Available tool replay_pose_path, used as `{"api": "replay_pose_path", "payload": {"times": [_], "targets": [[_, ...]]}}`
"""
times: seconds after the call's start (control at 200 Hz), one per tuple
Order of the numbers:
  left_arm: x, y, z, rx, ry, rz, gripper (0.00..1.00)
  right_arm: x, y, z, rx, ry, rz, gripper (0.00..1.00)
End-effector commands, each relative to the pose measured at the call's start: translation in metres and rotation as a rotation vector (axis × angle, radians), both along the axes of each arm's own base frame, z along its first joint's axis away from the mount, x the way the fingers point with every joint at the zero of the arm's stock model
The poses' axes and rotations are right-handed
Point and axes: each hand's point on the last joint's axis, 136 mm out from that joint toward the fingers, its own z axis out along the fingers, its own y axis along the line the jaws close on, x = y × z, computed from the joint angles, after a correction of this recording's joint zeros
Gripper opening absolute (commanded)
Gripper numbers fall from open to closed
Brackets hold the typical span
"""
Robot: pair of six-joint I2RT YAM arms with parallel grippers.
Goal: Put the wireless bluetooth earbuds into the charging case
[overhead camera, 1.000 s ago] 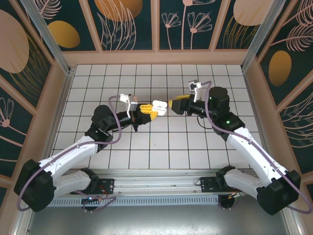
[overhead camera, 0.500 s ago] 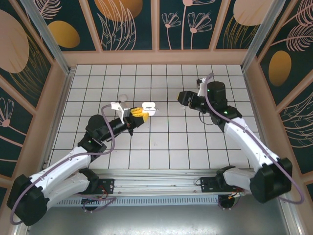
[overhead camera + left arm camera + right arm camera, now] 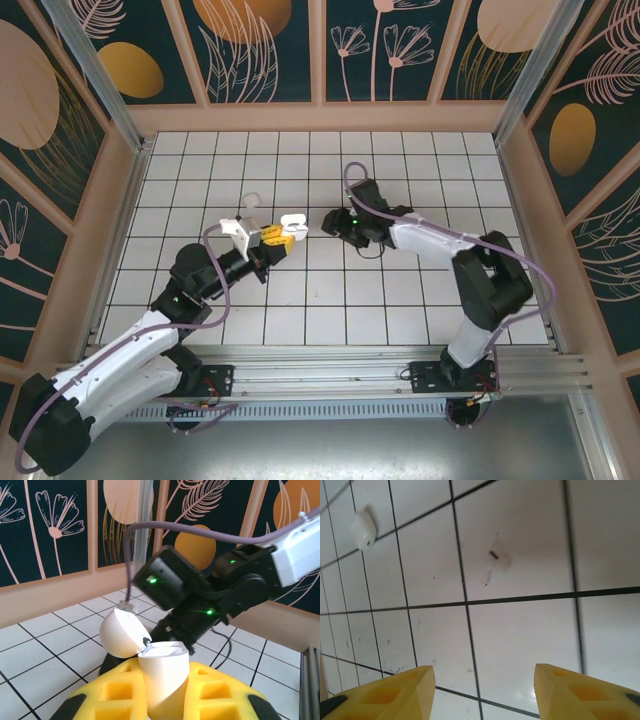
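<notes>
- White-tile floor point(image 3: 400, 300) with black grid lines, boxed in by dark floral wall panels point(image 3: 260, 50) in wooden frames.
- A white rounded piece point(image 3: 252, 200) lies loose on the tiles just beyond the left gripper point(image 3: 277, 237). The right wrist view has it in the upper left corner point(image 3: 363, 530). Can't tell if it's an earbud or a case.
- One earbud point(image 3: 496, 561) lies on a tile ahead of the right gripper point(image 3: 482, 680). It is glossy white and hard to pick out against the floor. Nothing touches it.
- In the left wrist view the black right arm point(image 3: 185, 590) sits close in front of the charging case point(image 3: 162, 667) and blocks the floor behind it.
- Left gripper: yellow fingers point(image 3: 115, 695) are clenched on the charging case, which is raised above the tiles. Its lid point(image 3: 121, 632) is swung open to the left. In the top view the case point(image 3: 293, 222) sits at the gripper tip, mid-floor.
- Right gripper: jaws are apart with a wide gap and nothing between them, touching nothing, pointed down at the tiles. In the top view its tip point(image 3: 332, 222) is just right of the case, with a small gap.
</notes>
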Motion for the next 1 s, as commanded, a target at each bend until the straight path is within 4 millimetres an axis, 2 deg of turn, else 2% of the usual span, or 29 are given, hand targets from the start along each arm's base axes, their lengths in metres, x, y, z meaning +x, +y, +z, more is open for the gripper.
{"api": "replay_pose_path", "payload": {"times": [0.0,0.11,0.33,0.606,0.996], "targets": [[-0.005,0.003,-0.001,0.014,-0.023,0.002,0.00,0.010,0.016,-0.013,-0.006,0.033,-0.018,0.53],[-0.008,0.007,-0.003,0.031,-0.032,0.013,0.00,0.018,0.028,-0.030,-0.030,0.058,-0.018,0.48],[-0.014,0.015,-0.004,0.034,-0.052,0.027,0.00,0.028,0.030,-0.047,-0.087,0.068,-0.054,0.46],[-0.016,0.016,-0.008,0.048,-0.058,0.024,0.00,0.038,0.033,-0.058,-0.123,0.069,-0.061,0.42],[-0.018,0.016,-0.010,0.051,-0.058,0.022,0.00,0.049,0.028,-0.065,-0.185,0.068,-0.066,0.41]]}}
